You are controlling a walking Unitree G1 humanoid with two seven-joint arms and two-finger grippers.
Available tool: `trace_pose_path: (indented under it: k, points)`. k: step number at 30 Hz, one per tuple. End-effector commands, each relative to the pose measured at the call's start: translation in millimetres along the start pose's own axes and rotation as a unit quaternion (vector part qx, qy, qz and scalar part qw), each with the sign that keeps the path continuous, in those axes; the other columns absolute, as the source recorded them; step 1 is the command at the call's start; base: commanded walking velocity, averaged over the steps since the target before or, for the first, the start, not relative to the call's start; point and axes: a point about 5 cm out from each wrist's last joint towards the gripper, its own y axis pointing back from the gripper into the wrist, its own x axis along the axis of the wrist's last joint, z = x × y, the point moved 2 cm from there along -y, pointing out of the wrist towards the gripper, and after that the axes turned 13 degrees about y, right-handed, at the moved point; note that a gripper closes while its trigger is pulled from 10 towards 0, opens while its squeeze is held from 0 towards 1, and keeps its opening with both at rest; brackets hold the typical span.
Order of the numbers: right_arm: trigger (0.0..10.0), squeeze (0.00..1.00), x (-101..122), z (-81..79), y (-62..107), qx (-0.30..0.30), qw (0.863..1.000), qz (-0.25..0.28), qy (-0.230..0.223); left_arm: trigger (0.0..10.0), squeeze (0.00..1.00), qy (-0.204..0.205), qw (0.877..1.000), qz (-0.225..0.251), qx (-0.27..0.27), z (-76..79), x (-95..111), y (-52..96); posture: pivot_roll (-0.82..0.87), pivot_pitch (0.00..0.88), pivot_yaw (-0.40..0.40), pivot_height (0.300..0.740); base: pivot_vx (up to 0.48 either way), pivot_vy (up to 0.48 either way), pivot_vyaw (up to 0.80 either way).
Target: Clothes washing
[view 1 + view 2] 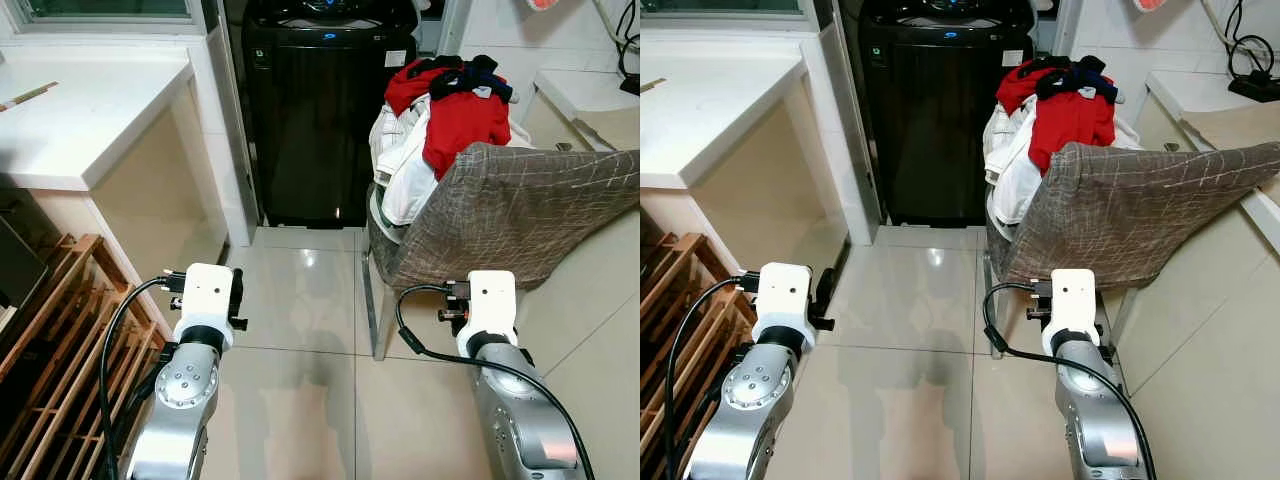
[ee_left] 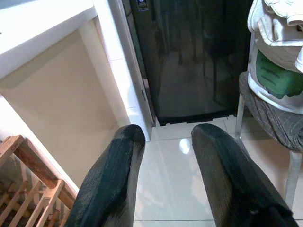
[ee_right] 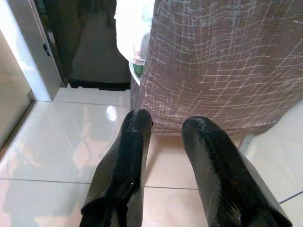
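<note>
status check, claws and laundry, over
Left claw and right claw open, empty. Clothes piled on chair beside washer. Floor path open.

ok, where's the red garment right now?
The red garment lies on top of the laundry pile on the chair, ahead and to the robot's right in the eye views, beside the black washing machine.

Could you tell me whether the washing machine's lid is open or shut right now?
Shut: the washer shows its lid lying flat on top, with no raised panel.
</note>
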Motion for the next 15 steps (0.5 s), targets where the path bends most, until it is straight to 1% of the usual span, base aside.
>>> trace_pose_path:
  k: [1,8,9,10,12,15]
  points:
    - [10.0,0.00,4,1.3,0.0,-0.002,1.000,0.004,0.002,10.0,0.00,0.002,1.000,0.007,0.003,-0.3,4,-0.4,-0.04,0.000,0.023,0.740,0.000,0.000,0.00]
    - [10.0,0.00,4,1.3,0.0,-0.002,1.000,0.004,0.002,10.0,0.00,0.002,1.000,0.007,0.003,-0.3,4,-0.4,-0.04,0.000,0.023,0.740,0.000,0.000,0.00]
    - [10.0,0.00,3,0.8,0.7,0.000,1.000,0.001,0.007,10.0,0.00,0.002,1.000,0.008,0.000,0.8,4,0.7,0.00,0.000,0.000,0.740,0.000,0.000,0.00]
    - [10.0,1.00,14,-1.6,-2.2,0.019,0.999,0.033,-0.001,10.0,1.00,0.024,1.000,0.012,-0.001,0.1,8,2.5,-0.02,0.020,-0.012,0.740,0.000,0.000,0.00]
    - [10.0,1.00,28,-4.0,-5.4,0.042,0.996,0.075,-0.010,10.0,1.00,0.053,0.998,0.018,-0.006,-1.0,14,4.3,-0.02,0.022,-0.011,0.740,0.000,0.000,0.00]
    - [10.0,1.00,31,-4.2,-5.8,0.046,0.995,0.083,-0.012,10.0,1.00,0.056,0.998,0.020,-0.004,-2.0,16,4.3,-0.02,0.023,-0.012,0.740,0.000,0.000,0.00]
